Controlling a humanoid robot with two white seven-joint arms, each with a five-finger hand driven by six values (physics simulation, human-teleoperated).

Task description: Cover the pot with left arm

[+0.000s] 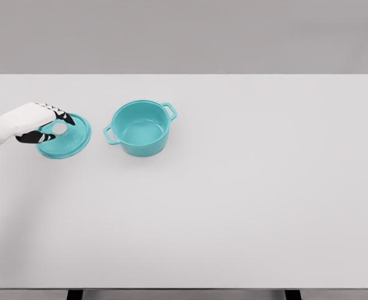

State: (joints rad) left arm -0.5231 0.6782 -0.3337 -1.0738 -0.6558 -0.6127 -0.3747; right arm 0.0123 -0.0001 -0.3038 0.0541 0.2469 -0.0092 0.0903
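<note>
White table (246, 206) is filling almost the whole view, with a plain grey wall sitting behind it at the far edge.

On the left side of the table, the lid (68, 140) is lying flat. It is round and teal. The left hand (37, 122) is reaching in from the left edge and is sitting right over the lid's middle. Its fingers (62, 115) are curling around the knob, with the thumb on the near side and the other fingers on the far side. It looks like they are closing on the knob, which is showing between the thumb and fingers, but I cannot tell if the grip is tight yet.

The pot (140, 128) is standing upright just to the right of the lid, near it but not touching. It is open on top and looking empty. Its two small handles are pointing far-right and near-left.

So the lid is needing to go up and then right to get over the pot. The lid is round, so it has no long side to line up.

The right arm is not showing anywhere, so the left hand is the only one close.

No words, labels or brand marks are showing on anything.
</note>
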